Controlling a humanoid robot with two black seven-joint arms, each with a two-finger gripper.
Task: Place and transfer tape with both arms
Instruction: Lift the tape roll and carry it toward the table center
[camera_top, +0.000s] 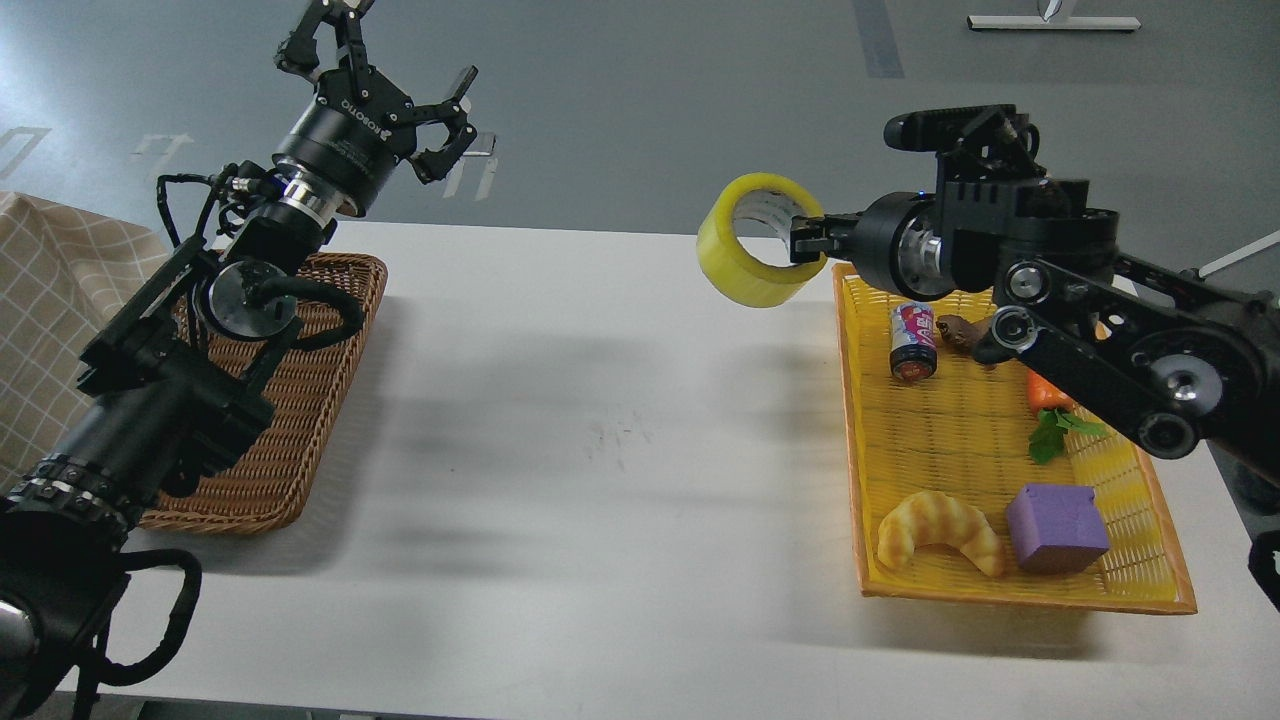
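The right gripper (812, 240) holds the tape (760, 240) in the air above the white table (600, 430), its fingers clamped on the roll's near wall, one finger inside the ring and the rest outside; the roll hangs just off the far left corner of the yellow tray (1000, 590), its open centre turned towards the camera. Across the table the left gripper (385, 65) is raised high over the far end of the brown wicker basket (290, 430), its fingers spread wide apart and holding nothing; the two grippers are well apart. In the yellow tray lie a small can (913, 342) on its side near the far end, a brown object (962, 330) just beside it, partly hidden by the right arm, an orange carrot with green leaves (1050, 415) along the right wall, and at the near end a croissant (940, 530) next to a purple block (1057, 526); a checked cloth (55, 290) shows at the left edge.
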